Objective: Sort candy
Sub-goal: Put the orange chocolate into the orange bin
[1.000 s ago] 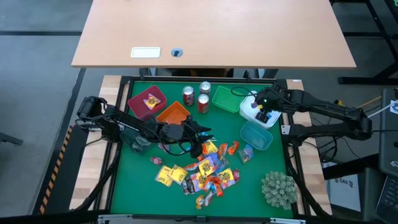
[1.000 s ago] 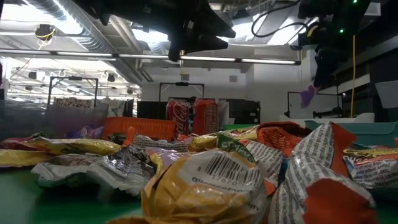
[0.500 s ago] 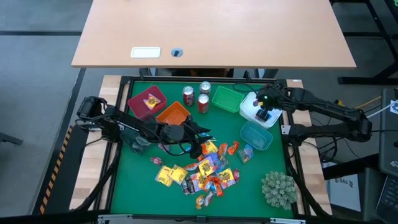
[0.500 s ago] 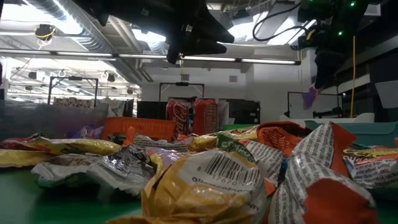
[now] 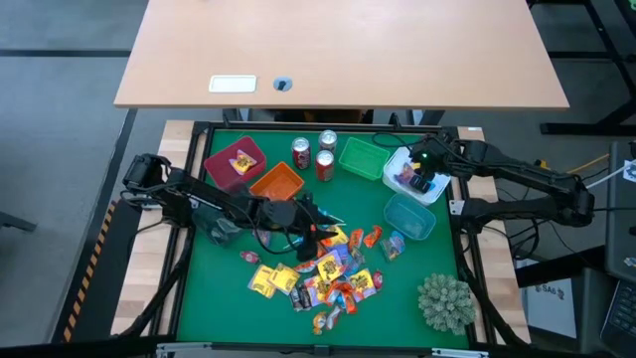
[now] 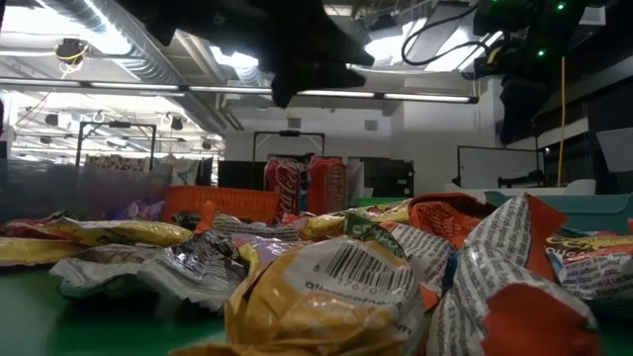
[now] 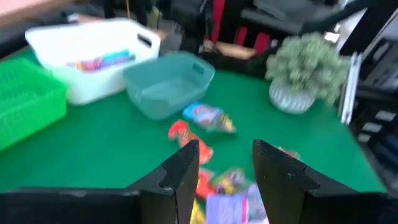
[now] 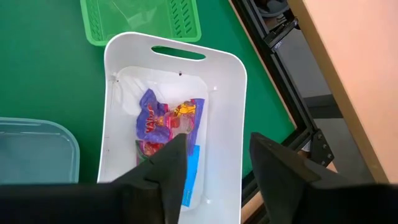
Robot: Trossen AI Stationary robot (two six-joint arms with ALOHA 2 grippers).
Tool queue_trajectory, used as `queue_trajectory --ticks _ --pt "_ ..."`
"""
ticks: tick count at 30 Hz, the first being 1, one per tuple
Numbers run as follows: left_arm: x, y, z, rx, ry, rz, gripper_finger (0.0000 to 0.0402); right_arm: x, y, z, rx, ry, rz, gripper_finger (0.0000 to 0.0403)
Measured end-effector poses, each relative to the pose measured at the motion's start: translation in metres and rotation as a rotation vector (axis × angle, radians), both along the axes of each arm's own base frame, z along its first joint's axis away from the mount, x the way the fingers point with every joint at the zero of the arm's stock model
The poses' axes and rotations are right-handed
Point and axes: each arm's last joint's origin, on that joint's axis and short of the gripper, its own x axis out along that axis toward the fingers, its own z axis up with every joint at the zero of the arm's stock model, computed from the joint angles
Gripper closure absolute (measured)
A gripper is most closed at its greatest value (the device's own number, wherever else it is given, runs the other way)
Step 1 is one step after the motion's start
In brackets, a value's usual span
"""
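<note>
Right gripper [image 8: 211, 168] hangs over the white rectangular plastic bin [image 5: 401, 172] near the desk's right edge, toward the far side; fingers spread, nothing between them. A purple-wrapped candy [image 8: 169, 121] lies flat on the bin floor directly below, on top of a blue wrapper [image 8: 191, 165].

Left gripper [image 7: 226, 165] is well above the green desk mat [image 5: 214, 288] around the middle, at the edge of the candy pile [image 5: 323, 273]; fingers spread, empty. The pile of small yellow, orange, red, blue and purple wrapped sweets sits centre to near side of the desk. A few loose pieces lie just beside the translucent teal tub [image 5: 410, 217], which sits on the near side of the white bin.

Along the far edge: dark red tray [image 5: 235, 161] with a piece in it, orange tray [image 5: 276, 182], three red soda cans [image 5: 312, 153], green slotted basket [image 5: 363, 158]. Spiky grey-green plant ball [image 5: 443, 301] sits in the near right corner.
</note>
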Motion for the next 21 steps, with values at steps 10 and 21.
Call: queue_trajectory --ticks 10,21 --pt "-0.009 0.0 -0.019 0.174 0.223 -0.12 0.0262 0.001 0.001 0.0 0.028 -0.013 0.015 0.0214" --pt "-0.006 -0.003 -0.031 0.29 0.254 -0.27 0.0262 0.002 0.003 -0.001 0.102 -0.049 0.054 0.0215"
